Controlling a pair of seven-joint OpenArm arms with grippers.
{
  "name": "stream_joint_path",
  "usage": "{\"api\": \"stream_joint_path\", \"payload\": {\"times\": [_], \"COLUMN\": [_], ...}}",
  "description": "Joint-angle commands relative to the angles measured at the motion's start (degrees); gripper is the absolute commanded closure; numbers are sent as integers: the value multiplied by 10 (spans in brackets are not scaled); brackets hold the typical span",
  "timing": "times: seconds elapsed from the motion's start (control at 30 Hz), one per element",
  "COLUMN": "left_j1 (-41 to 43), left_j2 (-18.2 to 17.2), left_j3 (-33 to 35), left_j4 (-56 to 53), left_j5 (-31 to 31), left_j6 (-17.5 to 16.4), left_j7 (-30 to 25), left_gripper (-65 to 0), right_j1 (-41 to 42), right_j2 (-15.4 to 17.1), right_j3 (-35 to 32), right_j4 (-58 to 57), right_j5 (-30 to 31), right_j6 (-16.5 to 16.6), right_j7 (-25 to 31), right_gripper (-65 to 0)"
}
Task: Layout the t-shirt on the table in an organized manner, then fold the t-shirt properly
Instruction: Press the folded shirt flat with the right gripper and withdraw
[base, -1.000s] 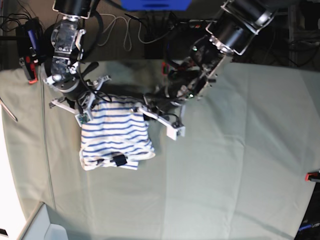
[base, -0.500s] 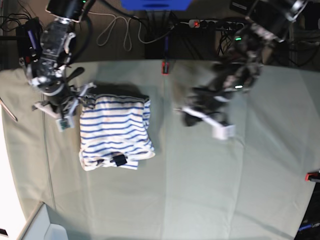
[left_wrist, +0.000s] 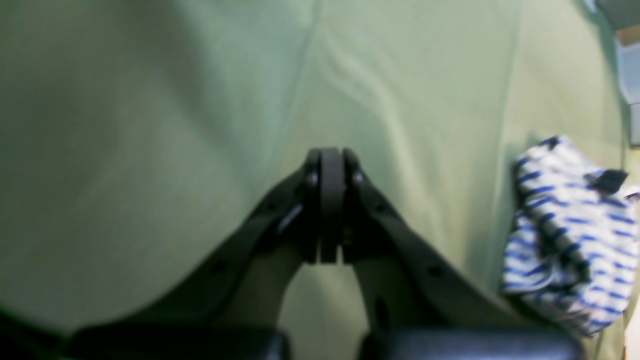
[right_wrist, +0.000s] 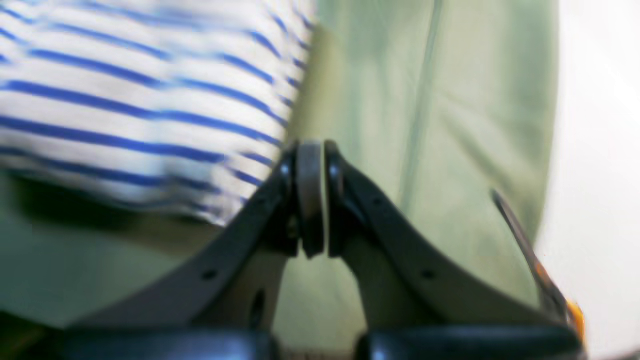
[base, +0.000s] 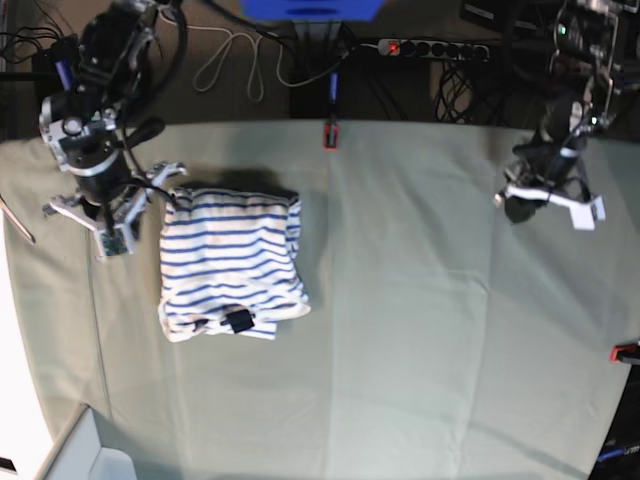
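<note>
Both arms pulled back off folded t-shirt (base: 232, 262), left end effector (left_wrist: 330, 207) & right end effector (right_wrist: 310, 197) pressed together.

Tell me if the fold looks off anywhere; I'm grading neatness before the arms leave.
Mostly tidy. The t-shirt lies as a compact rectangle on the table, but its bottom edge is uneven near the dark label, and a layer pokes out along one side. Both the left gripper and right gripper are shut, off the cloth.

red clamp (base: 330, 135) at the surface's far edge, near the middle | second red clamp (base: 625, 352) at the right edge | power strip (base: 435, 48) and looped white cable (base: 232, 60) lying beyond the far edge
</note>
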Motion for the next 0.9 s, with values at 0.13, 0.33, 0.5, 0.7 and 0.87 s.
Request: {"api": "stream_joint_path", "payload": {"times": [0.13,0.33,0.5,0.7,0.87], "left_j1": [85,155,176,173,166], "left_j2": [-3,-2,-2,-1,0], "left_j3": [-45,-84,-91,-88,-84], "left_j4": [24,17,-11,-79,-129], "left_j5": [0,2,3,3,3], "left_j6": [-4,-5,-5,-6,-6], "left_j7": [-11,-14,-15,-15,-15], "left_gripper": [0,0,0,0,0], "right_j1": [17,57,88,68,9], "right_j2": [-2,-2,-2,-2,-2], "right_j3": [-90,-139,-147,-146,-145], "right_j4": [-29,-150,-260,-243,-89], "right_j5": [19,18,18,21,52], "right_j6": [8,8,8,8,8], "right_j7": [16,21,21,44,58], "right_gripper": [0,0,0,0,0]}}
